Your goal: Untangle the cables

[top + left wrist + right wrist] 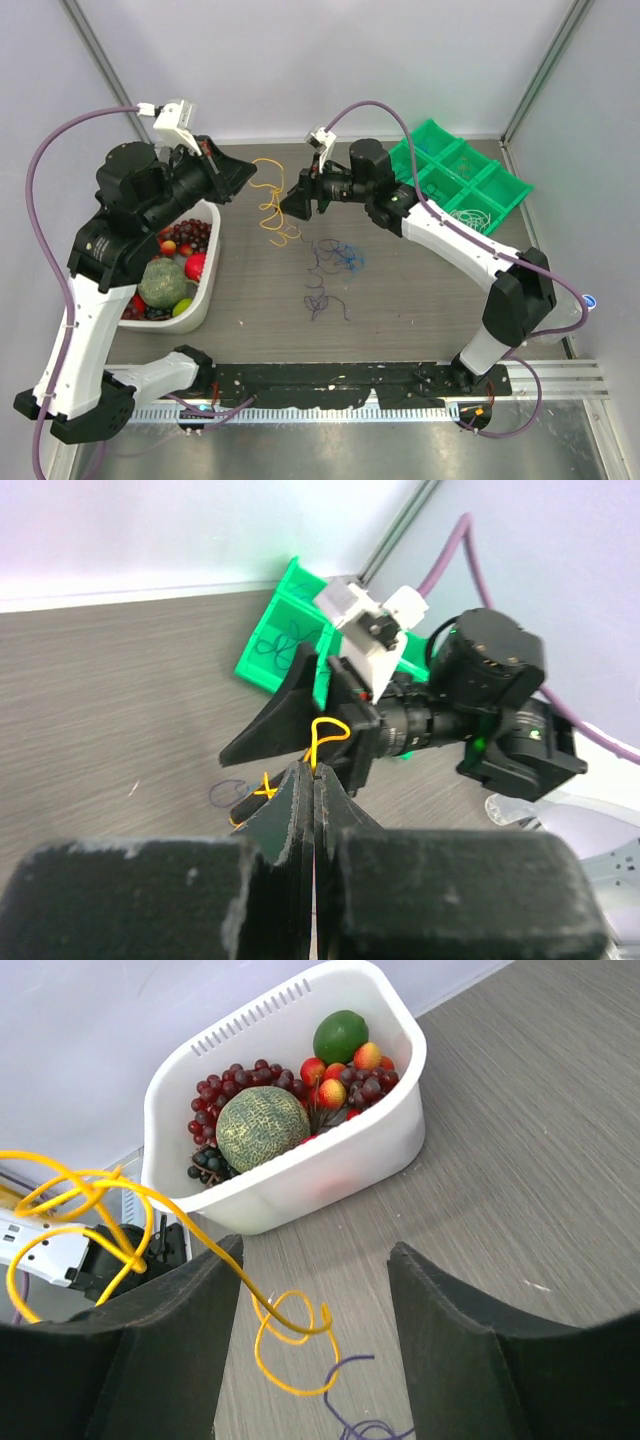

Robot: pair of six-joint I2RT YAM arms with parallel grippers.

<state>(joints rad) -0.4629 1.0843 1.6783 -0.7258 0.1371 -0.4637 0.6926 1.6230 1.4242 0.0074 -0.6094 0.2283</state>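
Purple and blue cables [335, 262] lie scattered on the grey table [420, 300] in front of the arms, with a white basket [203, 300] of fruit [165, 282] at the left edge. Beyond them the left gripper [314, 771] is pinched tight on a yellow cable [270, 208] that trails in loops to the table, while the right gripper [318, 1255] faces it just beside the strand, fingers spread wide and holding nothing. At the far right sits a green divided tray [515, 190] with a few thin cables [470, 215] in its compartments.
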